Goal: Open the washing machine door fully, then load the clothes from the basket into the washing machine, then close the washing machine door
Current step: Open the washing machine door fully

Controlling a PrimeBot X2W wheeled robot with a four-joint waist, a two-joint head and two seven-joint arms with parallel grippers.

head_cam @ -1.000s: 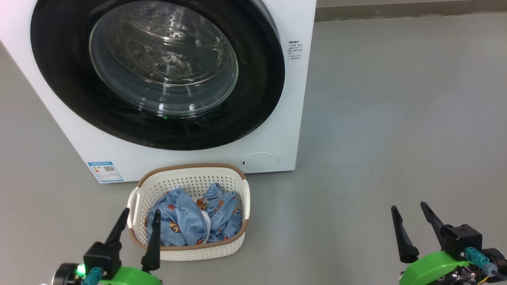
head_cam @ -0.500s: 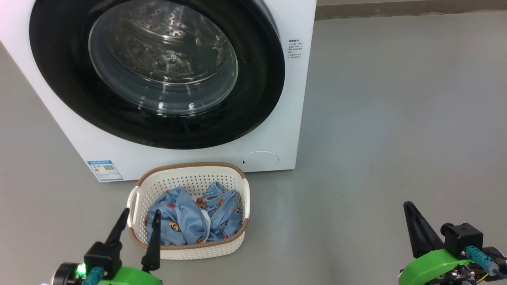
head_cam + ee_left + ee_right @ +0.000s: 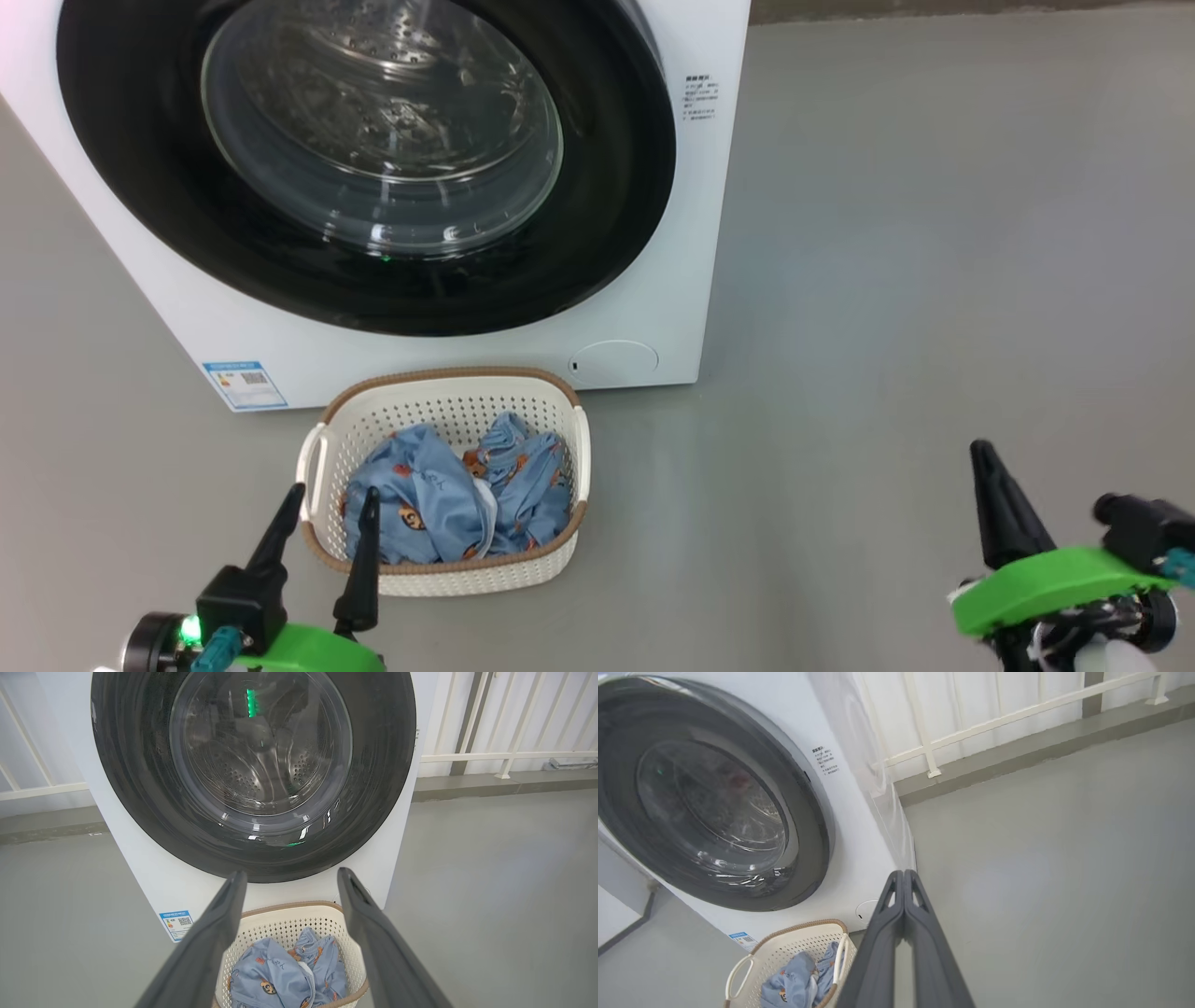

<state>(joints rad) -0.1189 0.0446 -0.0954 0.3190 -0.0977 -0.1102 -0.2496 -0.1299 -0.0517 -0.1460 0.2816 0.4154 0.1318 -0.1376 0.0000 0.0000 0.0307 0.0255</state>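
The white washing machine [image 3: 672,280] stands ahead with its round black-ringed door [image 3: 607,215] closed against the front. On the floor before it sits the cream basket [image 3: 448,569] holding the light blue clothes [image 3: 439,509]. My left gripper [image 3: 332,493] is open at the basket's near left corner, empty; in the left wrist view its fingers [image 3: 219,924] frame the basket [image 3: 285,921] and the door [image 3: 387,774]. My right gripper [image 3: 982,450] is shut on nothing, low at the right over bare floor; the right wrist view shows its closed fingertips [image 3: 903,875] right of the machine [image 3: 859,849].
Grey floor [image 3: 887,280] spreads wide to the right of the machine. A white railing [image 3: 994,718] and a low kerb run along the wall behind. A round filter cap [image 3: 613,359] and a blue sticker [image 3: 245,384] mark the machine's lower front.
My right gripper has shut its fingers and turned and moved a little. The head camera has tilted slightly, shifting the whole picture up. The left gripper keeps its place.
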